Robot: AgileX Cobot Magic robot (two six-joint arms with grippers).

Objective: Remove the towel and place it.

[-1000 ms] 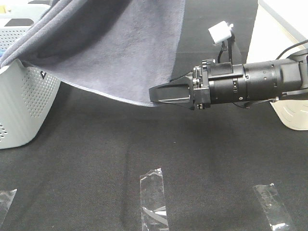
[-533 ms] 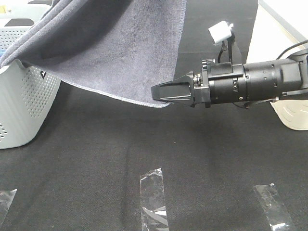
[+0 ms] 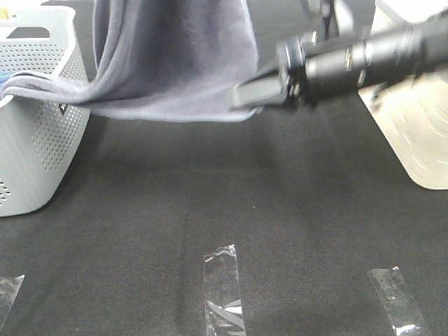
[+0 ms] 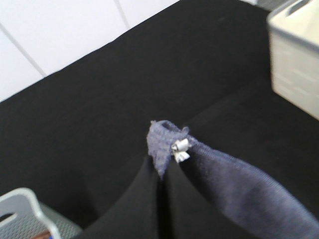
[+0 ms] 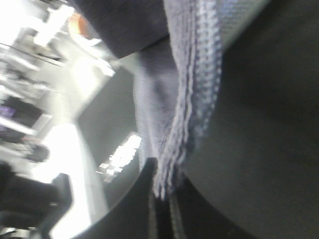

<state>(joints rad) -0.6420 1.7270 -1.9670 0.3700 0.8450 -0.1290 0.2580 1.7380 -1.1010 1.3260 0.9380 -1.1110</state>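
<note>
Basket point(image 3: 42, 133) far left, towel point(image 3: 175, 63) tail draped over its rim. Left gripper point(image 4: 160, 167) pinched shut on a bunched corner, above the overhead frame. Right gripper point(image 3: 245, 93) clamped on the hem, towel's right edge. Towel lies leftward of it; tail likely clears the rim by pulling right.

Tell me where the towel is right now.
In the exterior high view the towel hangs at upper left-centre, one end draped over the rim of the grey basket at left, its lower edge pinched by the right gripper.
</note>
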